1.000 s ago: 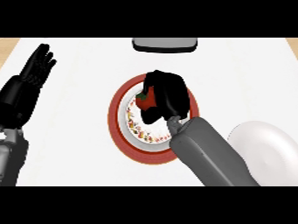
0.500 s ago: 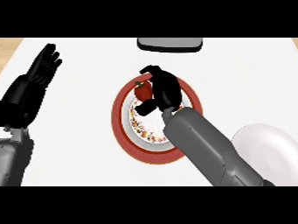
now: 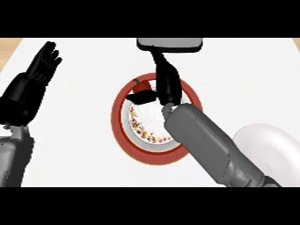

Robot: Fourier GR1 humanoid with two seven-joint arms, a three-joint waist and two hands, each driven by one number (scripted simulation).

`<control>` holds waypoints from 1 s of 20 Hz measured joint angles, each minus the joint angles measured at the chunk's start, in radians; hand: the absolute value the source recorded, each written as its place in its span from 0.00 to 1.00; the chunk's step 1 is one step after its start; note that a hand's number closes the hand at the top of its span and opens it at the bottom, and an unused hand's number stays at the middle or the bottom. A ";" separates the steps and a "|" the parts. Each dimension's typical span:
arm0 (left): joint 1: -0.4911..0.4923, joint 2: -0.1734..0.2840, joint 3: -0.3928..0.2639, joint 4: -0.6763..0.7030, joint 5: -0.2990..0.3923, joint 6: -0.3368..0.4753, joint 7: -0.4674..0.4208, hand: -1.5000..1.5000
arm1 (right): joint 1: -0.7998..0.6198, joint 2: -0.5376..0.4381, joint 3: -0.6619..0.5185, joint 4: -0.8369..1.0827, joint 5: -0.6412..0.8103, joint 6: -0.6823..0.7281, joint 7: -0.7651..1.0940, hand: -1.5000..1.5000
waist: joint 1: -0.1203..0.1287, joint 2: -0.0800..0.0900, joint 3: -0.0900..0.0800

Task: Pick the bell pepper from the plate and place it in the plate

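Observation:
A red bell pepper (image 3: 138, 86) lies at the far end of a red-rimmed plate (image 3: 121, 127) with a patterned white centre, in the middle of the counter. My right hand (image 3: 166, 83) reaches over this plate with its fingers stretched straight toward the far edge. They run along the pepper's right side, and the thumb (image 3: 143, 97) sits just below the pepper. My right forearm hides the plate's right part. A plain white plate (image 3: 269, 147) lies at the right, partly behind that forearm. My left hand (image 3: 27, 94) rests open at the left, fingers up.
A grey, flat object (image 3: 170, 43) sits at the counter's far edge, just beyond my right fingertips. The wooden floor shows past the white counter at both far corners.
My right hand has stretched further out over the red plate, its fingers going from curled to straight, and the pepper now shows to their left. The left hand has stayed put.

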 measured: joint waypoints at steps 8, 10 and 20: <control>0.027 0.004 0.020 -0.020 -0.002 -0.001 0.008 0.50 | 0.107 -0.024 -0.115 -0.109 -0.135 -0.013 -0.143 0.00 | -0.035 -0.009 0.000; 0.041 -0.003 0.021 -0.028 -0.008 0.005 0.006 0.50 | 0.162 -0.054 -0.135 -0.174 -0.145 -0.002 -0.154 0.00 | -0.042 -0.011 -0.001; 0.077 0.006 0.048 -0.069 -0.002 -0.012 0.011 0.50 | 0.462 -0.282 -0.274 -0.474 -0.264 0.216 -0.270 0.00 | -0.052 -0.014 -0.001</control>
